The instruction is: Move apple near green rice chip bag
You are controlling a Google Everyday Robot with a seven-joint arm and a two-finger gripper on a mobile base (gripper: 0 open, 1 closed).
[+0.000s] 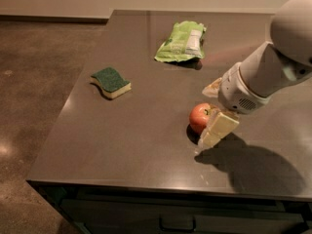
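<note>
The red-orange apple rests on the dark tabletop, right of centre. My gripper comes in from the right at the apple's right side. Its pale fingers stand apart: one in front of the apple, overlapping its right edge, the other behind it. The gripper is open and the apple sits on the table, partly between the fingers. The crumpled light-green rice chip bag with a white label lies at the far side of the table, well beyond the apple.
A yellow sponge with a dark green top lies at the left of the table. The table's left edge drops to a brown floor; below its front edge are dark drawers. My white arm covers the right side.
</note>
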